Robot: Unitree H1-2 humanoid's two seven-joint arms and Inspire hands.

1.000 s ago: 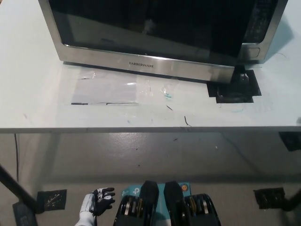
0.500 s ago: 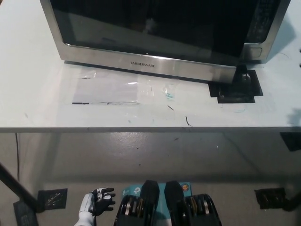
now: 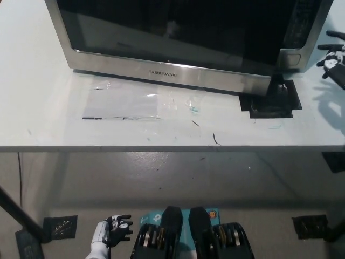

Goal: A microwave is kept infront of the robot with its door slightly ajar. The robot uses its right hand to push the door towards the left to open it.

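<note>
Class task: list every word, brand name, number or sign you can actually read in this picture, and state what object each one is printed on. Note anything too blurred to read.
"FARBERWARE": on the lower steel strip of the stainless-steel microwave door.
Markings on the microwave's dark control panel: too blurred to read.
Print on the teal sheet on the floor: too small to read.

White desk seen from above. A microwave stands at its far side, steel door edge facing forward. A clear plastic sheet lies flat just before the microwave. Black tape patch sits on the desk under the microwave's right front corner.
</note>
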